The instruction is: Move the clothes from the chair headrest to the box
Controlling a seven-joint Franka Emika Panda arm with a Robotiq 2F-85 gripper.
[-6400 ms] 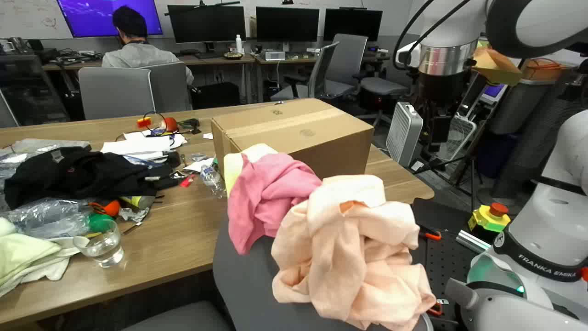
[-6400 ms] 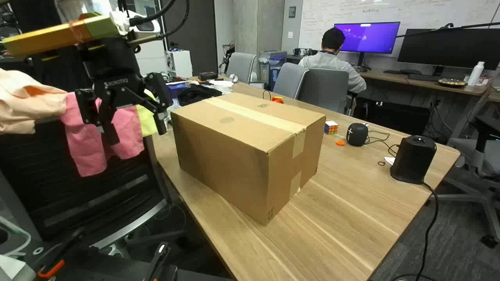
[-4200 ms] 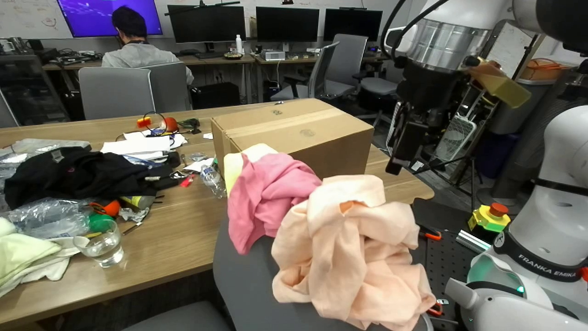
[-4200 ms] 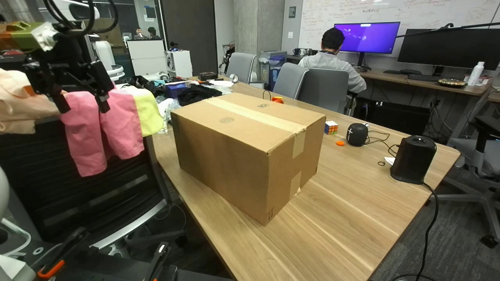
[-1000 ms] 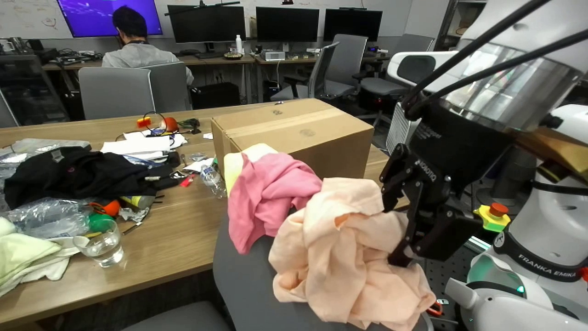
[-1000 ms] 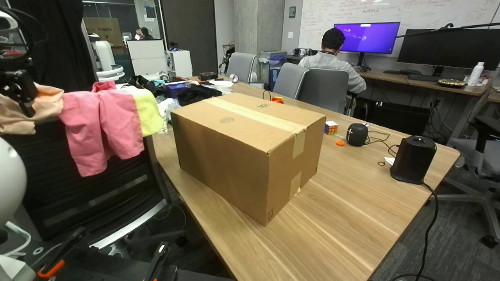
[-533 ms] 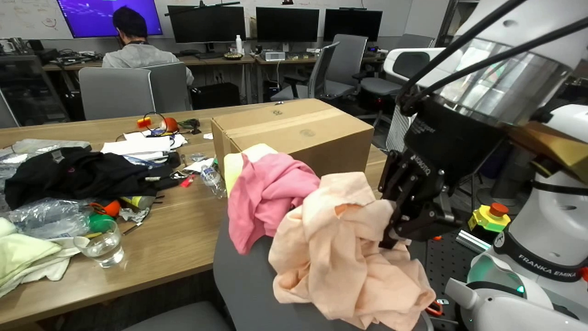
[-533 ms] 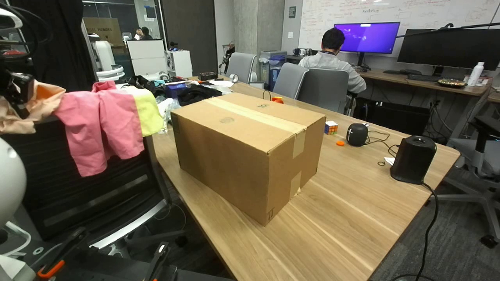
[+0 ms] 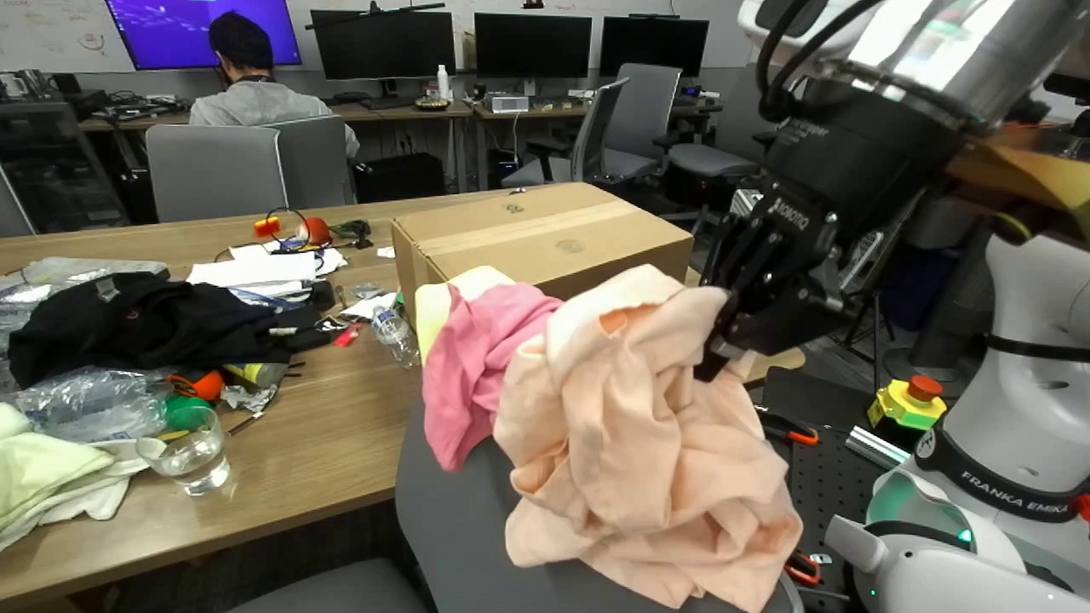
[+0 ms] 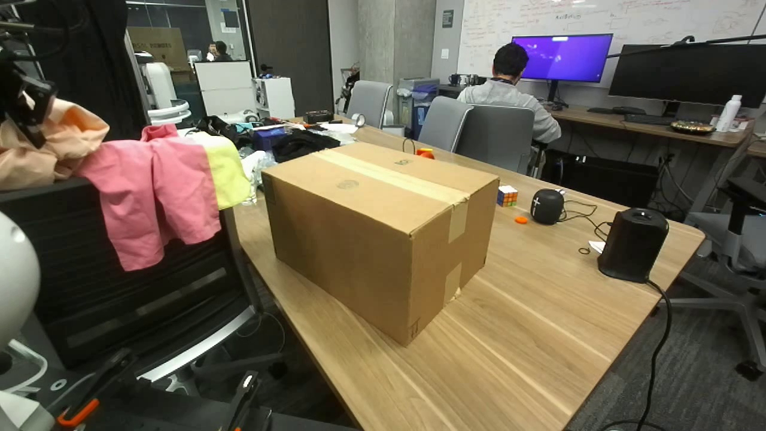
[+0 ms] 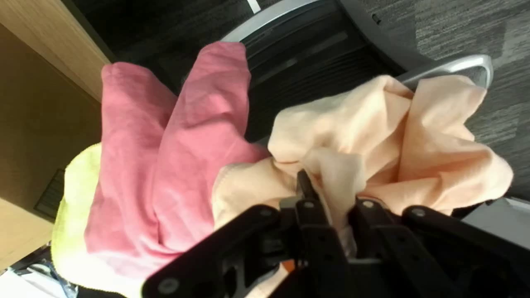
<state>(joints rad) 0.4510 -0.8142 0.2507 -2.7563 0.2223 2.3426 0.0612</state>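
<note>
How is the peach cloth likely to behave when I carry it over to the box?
The peach cloth is probably floppy: it bunches in loose, soft folds. It may unfold and trail, since the gripper pinches only a narrow fold of a wide bundle. It could also tug the pink cloth, which it appears to lie against.

"What was the gripper (image 9: 717, 345) doing in an exterior view?"

"It pinched the peach cloth (image 9: 630, 434) high on one side; the lower folds lay over the near grey chair (image 9: 451, 511)."

"And the pink cloth (image 9: 477, 366)?"

"That hung over the same chair, partly hidden by the peach one, and a yellow cloth (image 9: 433, 308) showed behind it."

"Where was the cardboard box (image 9: 545, 254)?"

"Behind all three on the wooden table (image 9: 332, 443), its top closed. A glass (image 9: 196, 464) and a black garment (image 9: 136, 328) were there too."
</note>
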